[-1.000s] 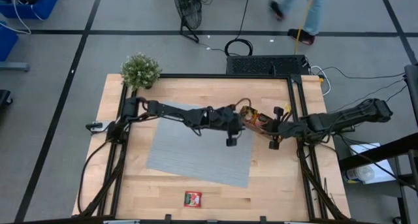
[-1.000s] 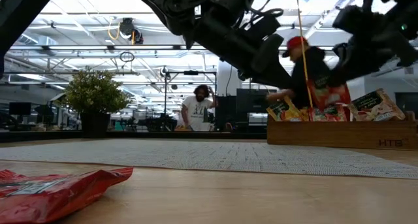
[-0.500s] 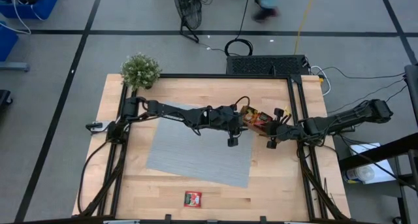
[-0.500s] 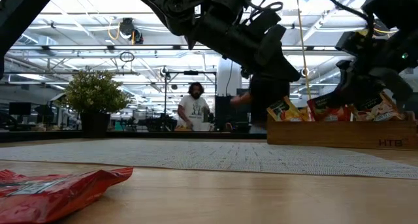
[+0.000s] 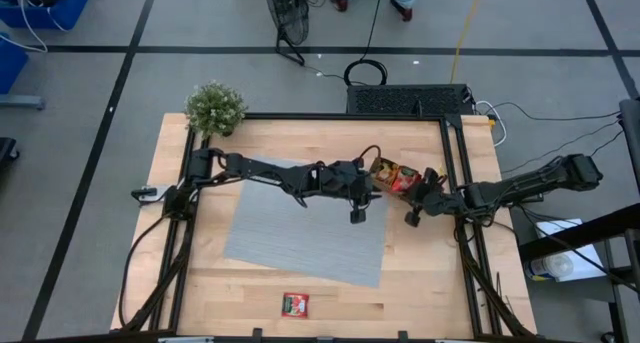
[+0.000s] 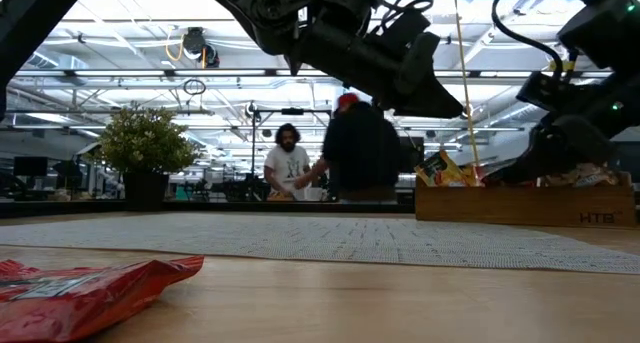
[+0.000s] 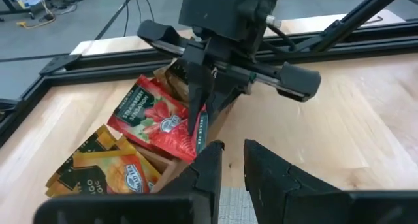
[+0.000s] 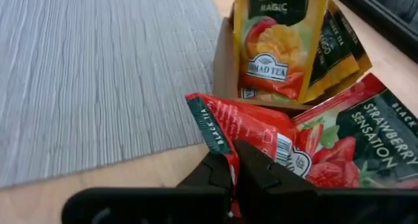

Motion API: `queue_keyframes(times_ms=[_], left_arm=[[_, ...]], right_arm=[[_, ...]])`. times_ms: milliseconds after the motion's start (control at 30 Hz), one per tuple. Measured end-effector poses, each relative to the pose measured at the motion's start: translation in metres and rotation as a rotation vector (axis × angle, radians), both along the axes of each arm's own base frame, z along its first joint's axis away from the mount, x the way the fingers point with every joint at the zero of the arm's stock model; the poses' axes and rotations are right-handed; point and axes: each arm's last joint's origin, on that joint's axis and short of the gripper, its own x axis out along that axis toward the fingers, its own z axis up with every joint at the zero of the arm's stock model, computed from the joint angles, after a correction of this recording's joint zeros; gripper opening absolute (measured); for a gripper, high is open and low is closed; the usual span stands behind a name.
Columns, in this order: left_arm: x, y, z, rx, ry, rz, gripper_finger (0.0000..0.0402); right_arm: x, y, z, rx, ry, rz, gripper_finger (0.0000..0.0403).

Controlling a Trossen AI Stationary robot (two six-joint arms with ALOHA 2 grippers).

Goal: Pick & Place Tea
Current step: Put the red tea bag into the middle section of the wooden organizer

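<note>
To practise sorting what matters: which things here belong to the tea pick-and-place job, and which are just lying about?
Job: held red sachet, right gripper, tray sachets, wooden tray, loose red sachet, grey mat.
Lying about: plant, fan.

We read "MANGO MAGIC" and the brand "AHMAD TEA" on the orange-yellow sachet [image 8: 279, 41] standing in the wooden tray [image 8: 225, 64]; "STRAWBERRY SENSATION" and "BLACK" run across the red sachet [image 8: 353, 149] beside it; another red sachet [image 7: 160, 119] carries strawberry lettering too small for us to read with certainty; the tray's side [image 6: 520, 205] bears the letters "HTB".
</note>
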Motion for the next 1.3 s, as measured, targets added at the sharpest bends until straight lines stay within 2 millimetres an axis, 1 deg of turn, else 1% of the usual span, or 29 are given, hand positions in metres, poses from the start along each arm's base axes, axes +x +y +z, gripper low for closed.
queue_keyframes(times_ms=[300,400,600,767,1000,1133,1300], left_arm=[[0.000,-0.001,-0.001,-0.002,0.011,-0.001,0.0072],[-0.001,-0.001,-0.002,-0.004,0.025,0.000,0.0072],[-0.001,-0.001,-0.002,-0.006,0.028,0.000,0.0072],[-0.001,-0.001,-0.003,-0.006,0.035,0.000,0.0072],[-0.002,-0.001,-0.004,-0.007,0.047,0.000,0.0072],[-0.002,-0.001,-0.004,-0.007,0.049,0.000,0.0072],[-0.002,-0.001,-0.004,-0.008,0.050,0.000,0.0072]], right_arm=[[0.006,0.000,0.007,0.040,-0.124,-0.048,0.0000],[0.008,0.000,0.009,0.069,-0.173,-0.065,0.0006],[0.007,-0.001,0.009,0.042,-0.170,-0.105,0.0042],[0.006,-0.003,0.009,0.005,-0.181,-0.152,0.0082],[0.006,-0.003,0.010,-0.033,-0.176,-0.162,0.0137],[0.005,-0.006,0.012,-0.107,-0.189,-0.223,0.0145],[0.006,-0.007,0.015,-0.210,-0.189,-0.258,0.0137]])
